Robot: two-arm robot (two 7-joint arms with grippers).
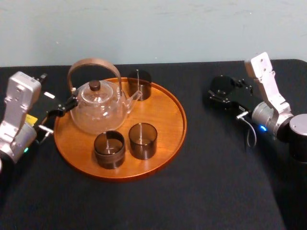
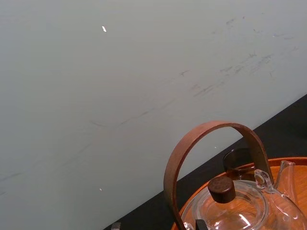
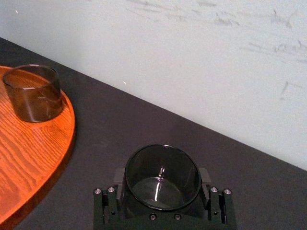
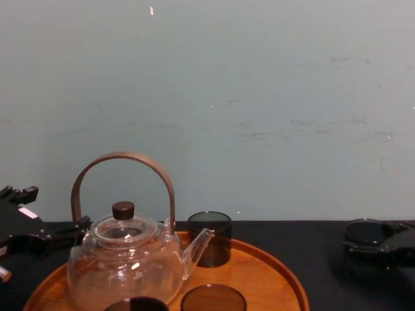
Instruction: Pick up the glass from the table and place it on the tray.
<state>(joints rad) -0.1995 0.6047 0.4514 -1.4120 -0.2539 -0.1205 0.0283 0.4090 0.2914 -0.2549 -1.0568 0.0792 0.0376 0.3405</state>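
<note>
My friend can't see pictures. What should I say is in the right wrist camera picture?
The right claw grips a dark smoky glass by its sides, over the black table. Farther off, another smoky glass stands on the round orange wooden tray, with a pale wall behind.

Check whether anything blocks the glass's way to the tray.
Nothing visible does: bare table lies between the glass in the right gripper and the tray, whose right side is free. The left gripper sits by the teapot.
</note>
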